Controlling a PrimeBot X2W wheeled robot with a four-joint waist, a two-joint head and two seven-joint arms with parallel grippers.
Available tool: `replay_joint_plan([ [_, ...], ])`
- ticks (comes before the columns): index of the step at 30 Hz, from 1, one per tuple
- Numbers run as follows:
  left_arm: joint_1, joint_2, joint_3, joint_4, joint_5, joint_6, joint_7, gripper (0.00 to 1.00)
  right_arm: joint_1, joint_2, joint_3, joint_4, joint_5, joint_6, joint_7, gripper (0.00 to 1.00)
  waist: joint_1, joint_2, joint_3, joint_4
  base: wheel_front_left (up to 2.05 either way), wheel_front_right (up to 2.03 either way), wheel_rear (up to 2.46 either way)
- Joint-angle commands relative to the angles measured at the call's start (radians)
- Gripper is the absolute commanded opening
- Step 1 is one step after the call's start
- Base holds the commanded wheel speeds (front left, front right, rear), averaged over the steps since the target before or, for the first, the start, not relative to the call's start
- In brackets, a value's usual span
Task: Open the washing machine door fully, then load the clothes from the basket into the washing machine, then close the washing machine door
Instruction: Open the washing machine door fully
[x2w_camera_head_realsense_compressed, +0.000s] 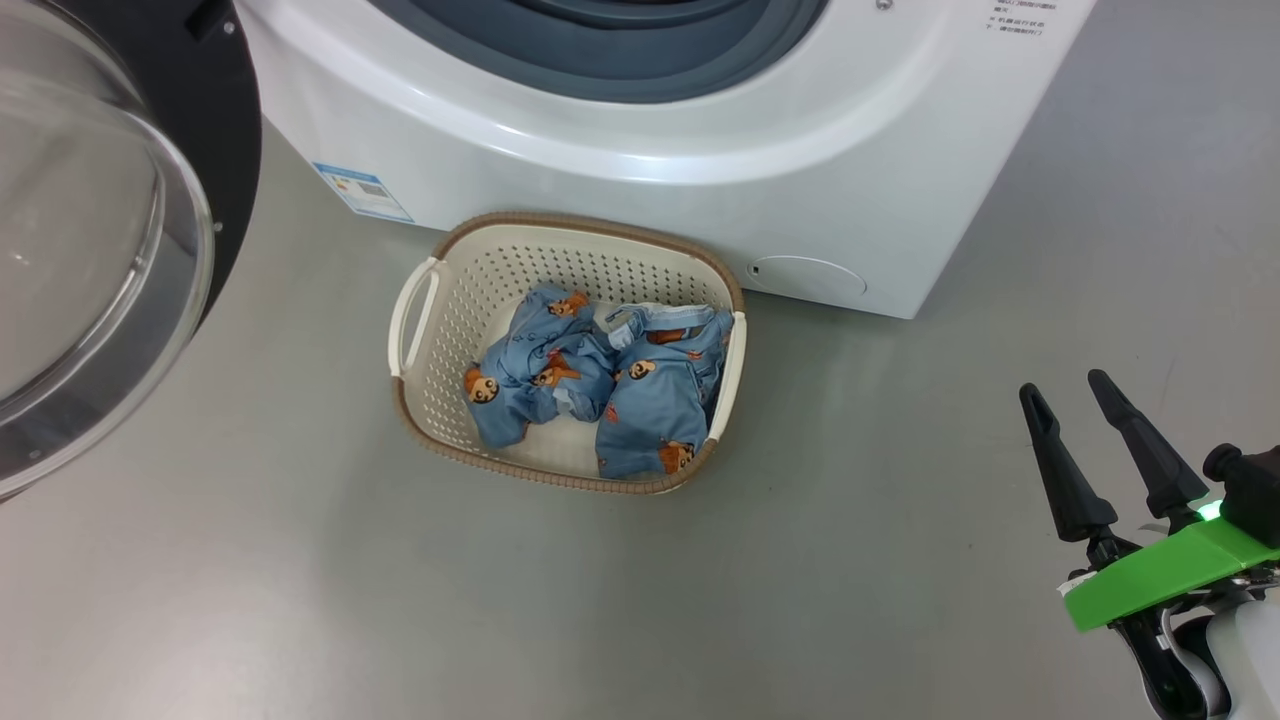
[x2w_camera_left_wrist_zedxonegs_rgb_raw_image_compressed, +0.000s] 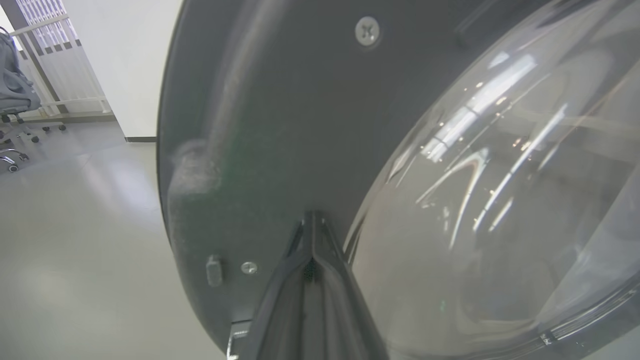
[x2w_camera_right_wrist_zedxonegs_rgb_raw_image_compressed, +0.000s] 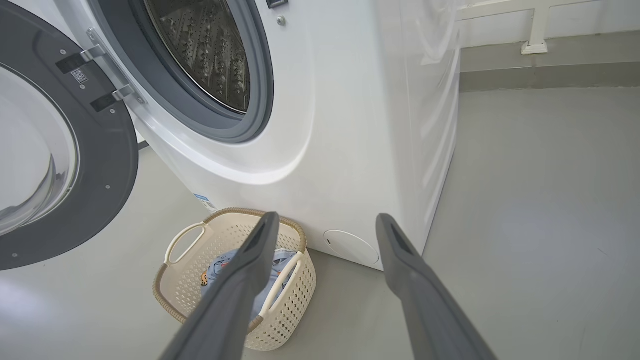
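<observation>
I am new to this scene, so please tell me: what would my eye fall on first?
The large round door with glossy black rim and clear glass bowl stands open at the left. Before the big white washer, a cream perforated basket holds blue bear-print clothes.

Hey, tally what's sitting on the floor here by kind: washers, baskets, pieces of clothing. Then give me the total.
Washing machine: 1
Basket: 1
Garments, blue with a bear print, lying in the basket: 2
Total: 4
</observation>
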Motion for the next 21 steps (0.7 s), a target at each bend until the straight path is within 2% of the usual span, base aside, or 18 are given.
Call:
replay_joint_plan([
  [1, -0.022, 0.072, 0.027, -0.015, 0.011, 0.009, -0.005, 0.0, -0.01, -0.014, 0.019, -0.025, -0.013, 0.002, -0.012, 1.0, 0.0, 0.0, 0.001, -0.002, 0.0, 0.0, 0.0],
  [9, 0.02, 0.033, 0.038, -0.057, -0.001, -0.001, -0.005, 0.0, 0.001, 0.001, 0.016, -0.016, -0.015, 0.002, -0.012, 1.0, 0.0, 0.0, -0.034, -0.003, 0.0, 0.0, 0.0],
  [17, 0.079, -0.03, 0.031, -0.108, -0.004, -0.035, -0.005, 0.0, 0.028, 0.022, 0.019, -0.007, -0.013, 0.002, -0.012, 1.0, 0.0, 0.0, -0.098, 0.007, 0.0, 0.0, 0.0],
  [21, 0.124, -0.059, 0.028, -0.146, -0.007, -0.071, -0.005, 0.0, 0.045, 0.03, 0.018, -0.005, -0.011, 0.002, -0.012, 1.0, 0.0, 0.0, -0.135, 0.014, 0.0, 0.0, 0.0],
])
